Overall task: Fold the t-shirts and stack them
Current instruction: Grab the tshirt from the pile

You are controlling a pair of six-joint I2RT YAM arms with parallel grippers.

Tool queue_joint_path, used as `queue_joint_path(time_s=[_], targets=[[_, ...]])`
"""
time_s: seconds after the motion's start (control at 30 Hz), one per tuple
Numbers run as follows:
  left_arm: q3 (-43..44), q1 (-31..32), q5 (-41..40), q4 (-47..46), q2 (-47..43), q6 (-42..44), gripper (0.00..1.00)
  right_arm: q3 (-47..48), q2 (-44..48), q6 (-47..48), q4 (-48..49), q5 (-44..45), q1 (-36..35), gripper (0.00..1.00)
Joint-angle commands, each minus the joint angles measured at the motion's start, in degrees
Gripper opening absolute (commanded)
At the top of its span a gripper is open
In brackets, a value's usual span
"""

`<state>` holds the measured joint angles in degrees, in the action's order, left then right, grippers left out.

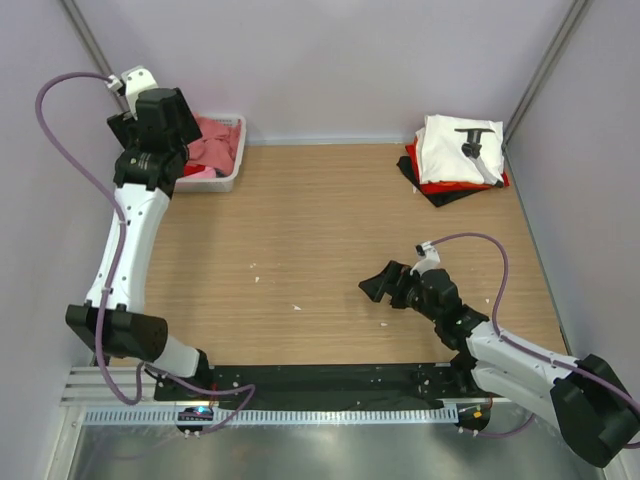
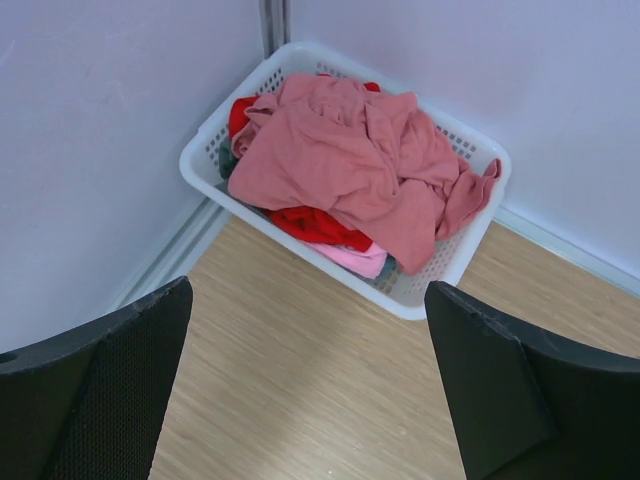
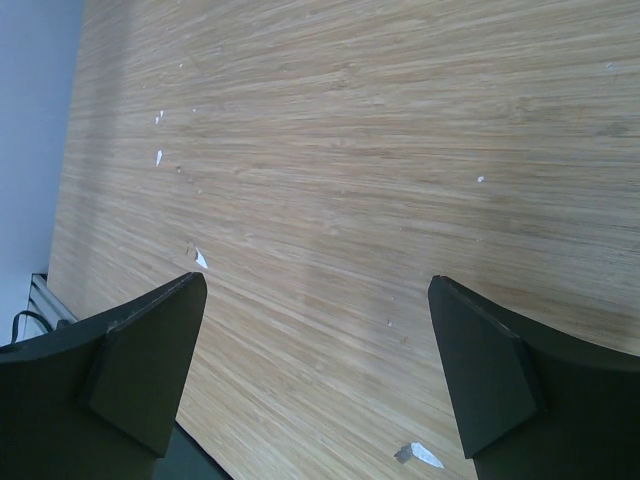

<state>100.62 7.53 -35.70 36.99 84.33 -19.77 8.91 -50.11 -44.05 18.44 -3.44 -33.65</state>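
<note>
A crumpled salmon-pink t-shirt point(image 2: 350, 160) tops the pile in the white basket point(image 2: 205, 140) at the back left corner point(image 1: 228, 183). A red t-shirt point(image 2: 315, 225) and a lighter pink cloth point(image 2: 358, 260) show beneath it. At the back right lies a folded stack: a white t-shirt with black print point(image 1: 450, 150) over a red one point(image 1: 445, 186) and a black one point(image 1: 440, 197). My left gripper point(image 2: 308, 300) hangs open above the table just in front of the basket, holding nothing. Low over the bare middle of the table, my right gripper point(image 3: 315, 285) also stands open and empty point(image 1: 383, 284).
Pale lavender walls close in the table on the left, back and right. The basket sits tight in the corner. Small white flecks point(image 3: 425, 456) lie scattered on the wood. A black strip point(image 1: 330, 378) runs along the near edge by the arm bases.
</note>
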Motion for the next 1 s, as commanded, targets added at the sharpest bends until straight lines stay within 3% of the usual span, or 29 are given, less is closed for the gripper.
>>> queue_joint_path(time_s=[0.0,0.43,0.9,0.97], targets=[[6.0,-2.0,0.7,-6.1,4.9,2.2,1.0,2.2,0.2,0.8,4.0,-0.2,-0.1,1.0],[33.0,-6.9,6.3,0.7,37.4,0.6,1.0,1.0,0.4,0.5,6.3,-0.1,-0.2,1.0],[42.0,-10.0,8.0,1.5,55.4,1.3,1.0,0.9,-0.7,0.6,7.9,-0.2,-0.2,1.0],[42.1,-10.3,8.3,1.6,55.7,1.2,0.92,0.9,-0.9,0.6,8.1,-0.2,-0.1,1.0]])
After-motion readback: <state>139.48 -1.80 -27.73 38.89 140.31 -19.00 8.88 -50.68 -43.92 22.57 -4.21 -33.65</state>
